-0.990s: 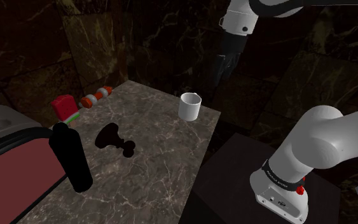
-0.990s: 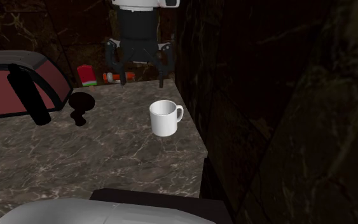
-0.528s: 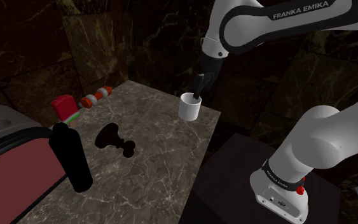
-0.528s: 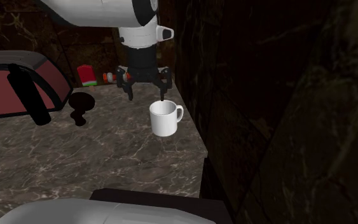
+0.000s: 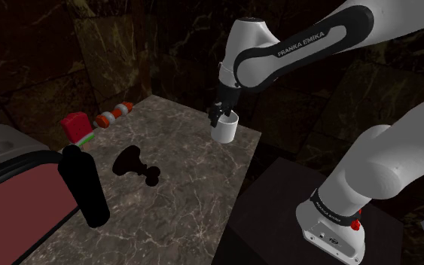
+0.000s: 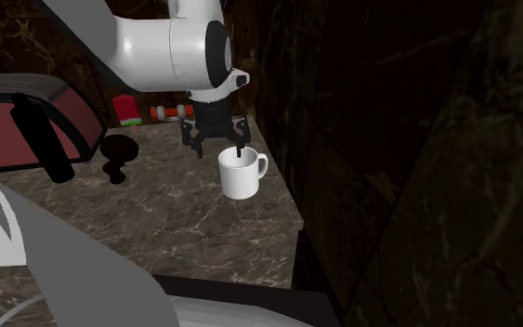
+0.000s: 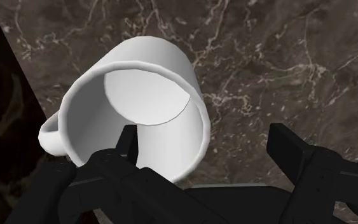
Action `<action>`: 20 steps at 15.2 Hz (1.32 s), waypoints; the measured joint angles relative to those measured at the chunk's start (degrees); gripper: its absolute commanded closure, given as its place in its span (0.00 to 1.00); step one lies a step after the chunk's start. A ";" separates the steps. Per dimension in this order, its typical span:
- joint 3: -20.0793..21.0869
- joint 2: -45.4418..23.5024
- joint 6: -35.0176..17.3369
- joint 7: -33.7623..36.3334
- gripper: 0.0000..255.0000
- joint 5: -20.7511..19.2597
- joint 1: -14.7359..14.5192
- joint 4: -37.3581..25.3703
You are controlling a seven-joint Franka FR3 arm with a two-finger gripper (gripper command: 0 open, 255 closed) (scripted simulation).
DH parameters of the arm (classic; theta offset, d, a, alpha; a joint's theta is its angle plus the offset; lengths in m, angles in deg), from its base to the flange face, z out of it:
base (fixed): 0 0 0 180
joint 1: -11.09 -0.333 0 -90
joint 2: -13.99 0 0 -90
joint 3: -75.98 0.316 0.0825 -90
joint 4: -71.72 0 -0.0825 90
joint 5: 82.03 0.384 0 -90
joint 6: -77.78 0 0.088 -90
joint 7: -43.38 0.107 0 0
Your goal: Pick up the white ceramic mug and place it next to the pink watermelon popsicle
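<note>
The white mug (image 5: pixel 225 129) stands upright near the marble table's edge closest to the stand, with its handle (image 6: pixel 261 167) toward the second exterior view's right. My gripper (image 5: pixel 219 116) (image 6: pixel 218 149) is open at the mug's rim. In the wrist view one finger (image 7: pixel 128 142) dips inside the mug (image 7: pixel 139 105) and the other finger (image 7: pixel 290 151) hangs outside it over the table, so the wall lies between them unclasped. The popsicle (image 5: pixel 77 126) (image 6: pixel 126 110), a pink-red block with a green base, sits at the table's far end.
A red-and-white cylinder (image 5: pixel 114 114) lies beside the popsicle. A tall black bottle (image 5: pixel 84 185) and a squat black object (image 5: pixel 135 162) stand mid-table. A red-lined case (image 5: pixel 13 197) borders the shoulder view's left. The table edge (image 5: pixel 242 184) drops to the dark stand (image 5: pixel 293 218).
The arm has swung down from high above the table. The open gripper has dropped to the mug's rim. The mug has not moved.
</note>
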 measured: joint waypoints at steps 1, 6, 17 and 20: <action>0.08 -0.53 -1.09 0.06 0.00 -0.10 0.03 0.48; 0.51 -3.77 -5.56 0.64 0.00 -0.73 0.27 1.64; 0.56 -4.35 -6.34 0.72 1.00 -0.86 0.33 1.81; 0.56 -4.35 -6.33 0.72 1.00 -0.85 0.32 1.82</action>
